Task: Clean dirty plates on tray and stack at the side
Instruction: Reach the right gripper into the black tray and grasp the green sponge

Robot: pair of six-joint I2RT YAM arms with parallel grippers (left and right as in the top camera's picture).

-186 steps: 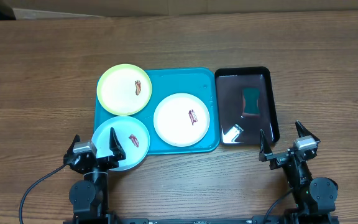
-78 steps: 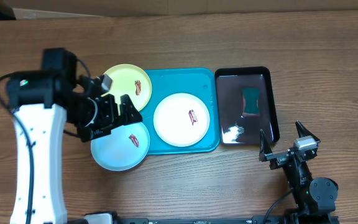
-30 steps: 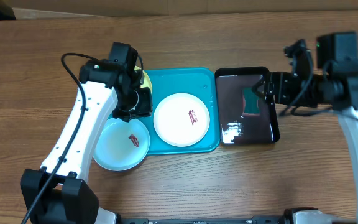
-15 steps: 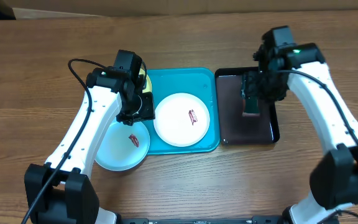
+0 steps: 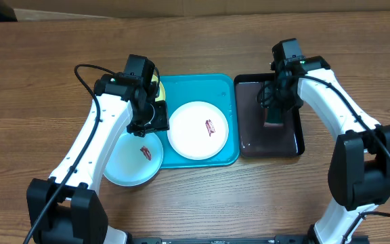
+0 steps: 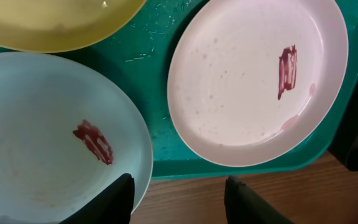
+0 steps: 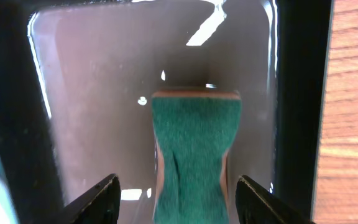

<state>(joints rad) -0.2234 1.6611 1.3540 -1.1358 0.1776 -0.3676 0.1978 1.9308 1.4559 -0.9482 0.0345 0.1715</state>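
Fingers [image 6: 114, 200] of the left gripper [image 6: 179, 194] stand spread with nothing between them, hovering over the left part of the large turquoise rectangular plastic tray [image 6: 166, 152]. One finger sits above the edge of the pale blue round plastic plate [image 6: 36, 149], the other above the turquoise tray. That blue plate overlaps the tray's near left corner and juts out over the table; a red-brown smear [image 6: 93, 142] marks its middle. The white round plastic plate [image 6: 241, 87] lies flat inside the tray, just beyond the gap between the fingers, with a red-brown streak [image 6: 287, 70] toward one side. The pale yellow-green round plastic plate [image 6: 55, 22] lies at the tray's far left corner, close to the blue one; from overhead the left arm hides most of it.

The right gripper [image 7: 179, 202] is also spread, its fingers [image 7: 98, 198] on either side of a green rectangular scouring sponge [image 7: 194, 143], neither visibly pressing on it. The sponge lies in the glossy black plastic tray [image 7: 86, 93], which sits just to the right of the turquoise tray.
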